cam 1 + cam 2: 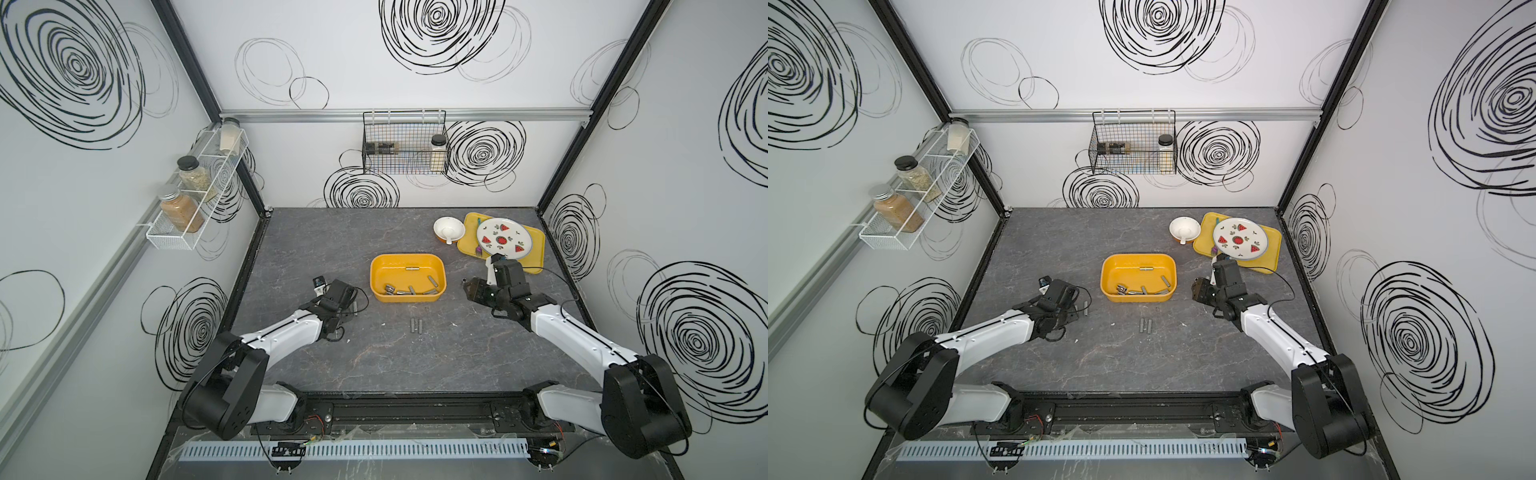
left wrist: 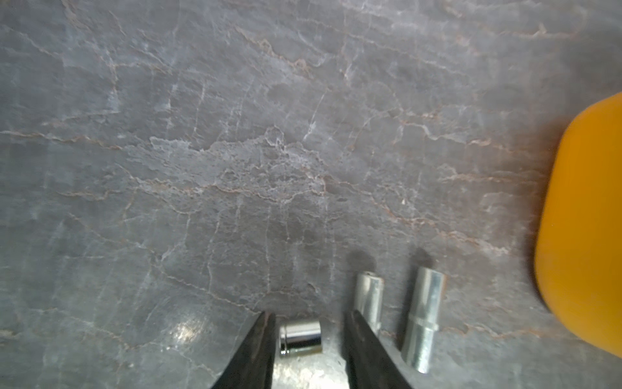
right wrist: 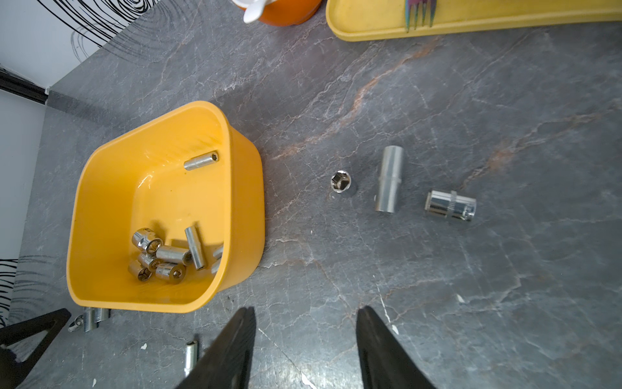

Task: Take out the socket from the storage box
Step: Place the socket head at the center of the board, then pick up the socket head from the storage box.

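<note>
Grey stone-look table (image 1: pixel 374 365), and the storage box (image 1: pixel 399 297) sits mid-table, our landmark. Off the box's left end, the left gripper (image 2: pixel 310 315) is down low at the tabletop. Its jaws stand a little apart, with a short socket (image 2: pixel 300 336) lying on its side on the table between them. There's clear daylight on one side of it. On the other side the jaw may be touching it, hard to say from this angle.

Off the box's right end, the right gripper (image 3: pixel 306 308) hangs parted to a middling width, with nothing between its jaws.

A heap of sockets (image 3: pixel 158 256) waits inside the box against its near wall, so there's plenty left to pull.

This looks like a set-down. To do it well, open fully, then lift straight up. That socket is round and will roll if a jaw drags it. Watch the two long sockets (image 2: pixel 369 298) on the box side of it, because one jaw crowds the nearer one.
</note>
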Available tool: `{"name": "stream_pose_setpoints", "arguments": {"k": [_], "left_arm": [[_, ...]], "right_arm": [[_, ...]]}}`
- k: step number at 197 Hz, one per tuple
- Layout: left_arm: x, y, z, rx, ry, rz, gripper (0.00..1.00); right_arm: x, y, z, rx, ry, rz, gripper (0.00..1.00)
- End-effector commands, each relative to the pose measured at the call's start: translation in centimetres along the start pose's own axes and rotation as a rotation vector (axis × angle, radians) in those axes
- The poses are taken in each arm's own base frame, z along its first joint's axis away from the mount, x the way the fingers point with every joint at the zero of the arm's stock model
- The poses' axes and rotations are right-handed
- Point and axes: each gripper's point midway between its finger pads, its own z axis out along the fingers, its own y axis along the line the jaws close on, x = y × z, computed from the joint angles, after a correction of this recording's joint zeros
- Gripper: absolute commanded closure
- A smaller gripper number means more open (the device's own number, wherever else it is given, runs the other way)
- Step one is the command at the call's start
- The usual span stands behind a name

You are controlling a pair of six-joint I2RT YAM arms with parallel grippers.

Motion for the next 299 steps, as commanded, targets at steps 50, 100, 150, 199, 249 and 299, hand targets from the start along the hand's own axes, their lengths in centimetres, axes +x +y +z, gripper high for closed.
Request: {"name": "stream_pose_setpoints", "arguments": {"k": [50, 100, 150, 199, 249, 299], "left_arm": [[-2.2, -2.5, -6.1, 0.151, -0.105, 0.005, 0.57], [-3.1, -5.9, -13.0, 0.361, -0.114, 0.081, 0.55], [-3.6, -5.5, -16.5, 0.411, -0.128, 0.166, 0.52], [-3.5, -5.7, -16.9, 0.450, -0.144, 0.190, 0.46], [-3.5, -5.9, -16.9, 0.472, -0.144, 0.193, 0.46], [-3.9, -5.5, -16.5, 0.472, -0.146, 0.177, 0.46]], "right_arm": [[-2.4, 5.7, -0.8, -0.111, -0.055, -0.142, 0.47], [-2.4, 12.4, 1.4, -0.208, -0.044, -0.372, 0.49], [-1.0, 14.6, 8.7, -0.125, 0.104, -0.588, 0.50], [-1.3, 14.3, 14.5, -0.023, 0.143, -0.752, 0.52], [-2.1, 15.1, 16.7, -0.010, 0.171, -0.835, 0.52], [-1.0, 13.9, 19.3, 0.040, 0.255, -0.908, 0.53]]}}
